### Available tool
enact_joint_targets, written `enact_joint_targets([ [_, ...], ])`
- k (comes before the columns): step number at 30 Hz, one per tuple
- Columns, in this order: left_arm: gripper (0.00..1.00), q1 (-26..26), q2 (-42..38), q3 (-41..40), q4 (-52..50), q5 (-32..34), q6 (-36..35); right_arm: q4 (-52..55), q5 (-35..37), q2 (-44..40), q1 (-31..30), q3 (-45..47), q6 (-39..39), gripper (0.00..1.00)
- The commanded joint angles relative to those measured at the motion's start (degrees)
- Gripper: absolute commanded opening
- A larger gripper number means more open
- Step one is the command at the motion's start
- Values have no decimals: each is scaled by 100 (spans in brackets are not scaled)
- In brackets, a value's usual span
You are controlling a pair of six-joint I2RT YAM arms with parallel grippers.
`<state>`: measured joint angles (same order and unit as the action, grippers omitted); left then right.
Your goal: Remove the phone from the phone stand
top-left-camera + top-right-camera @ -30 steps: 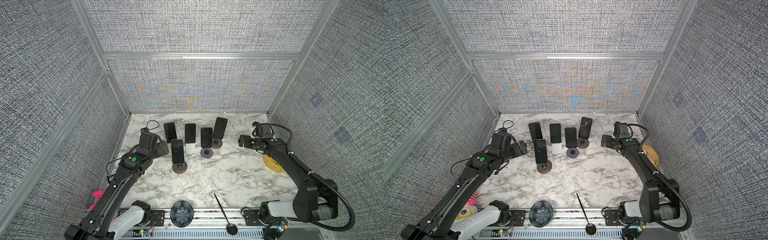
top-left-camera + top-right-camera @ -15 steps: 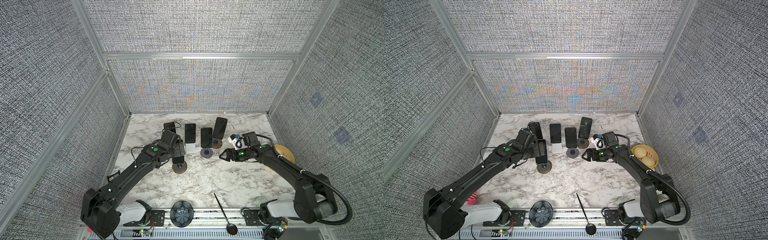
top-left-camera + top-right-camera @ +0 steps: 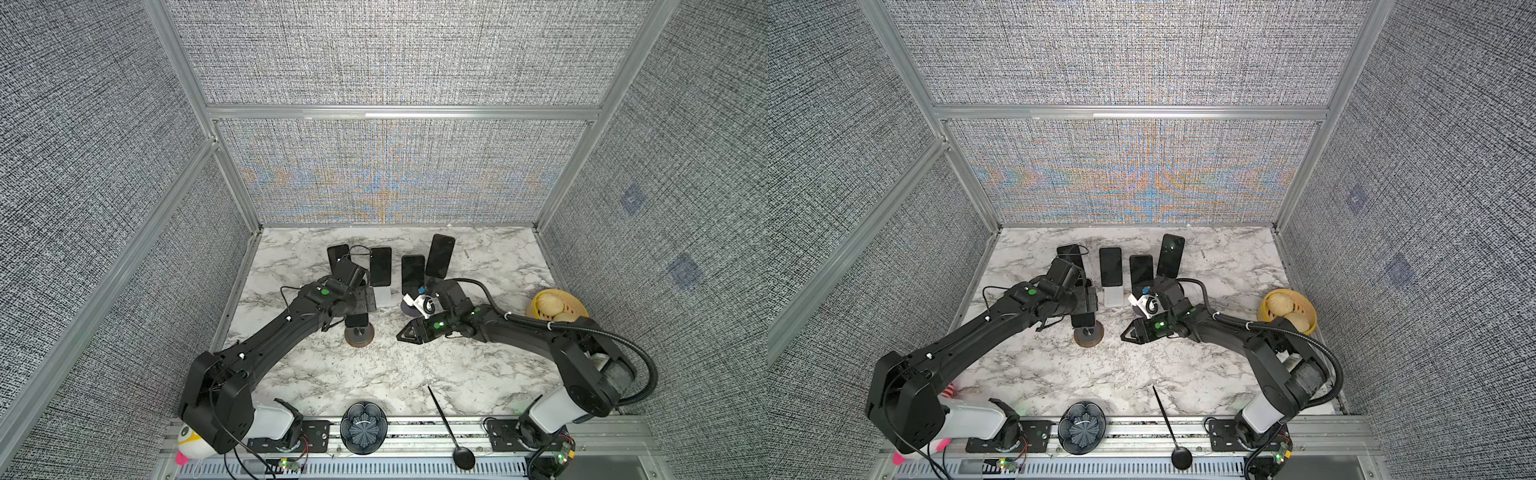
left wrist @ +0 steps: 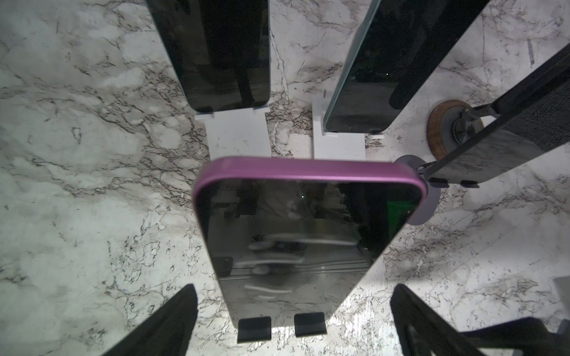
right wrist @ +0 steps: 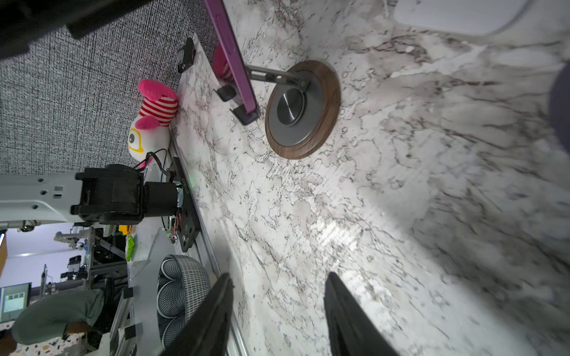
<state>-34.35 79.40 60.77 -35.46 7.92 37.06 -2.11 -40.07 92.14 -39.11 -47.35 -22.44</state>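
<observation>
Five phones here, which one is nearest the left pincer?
The purple-cased phone on the front stand, right at the open left pincer; the other four phones stand behind it.

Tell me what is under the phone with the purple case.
Two black hooks hold the purple-cased phone at its lower edge; a grey metal arm joins the round wood-rimmed metal base. That arm supports its back.

The black left arm reaches toward one o'clock, the left gripper with jaws spread wide. The black right arm reaches toward ten o'clock, the right gripper with jaws partly apart.
</observation>
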Motion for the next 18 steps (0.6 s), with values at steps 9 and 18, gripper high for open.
enact_joint_targets([
  [9,94,-15,87,-61,112,161,52,-1454,184,1342,-562,-633,-411,12],
  [18,89,-16,111,-117,147,225,106,-1403,52,2123,-527,-1334,-643,2],
])
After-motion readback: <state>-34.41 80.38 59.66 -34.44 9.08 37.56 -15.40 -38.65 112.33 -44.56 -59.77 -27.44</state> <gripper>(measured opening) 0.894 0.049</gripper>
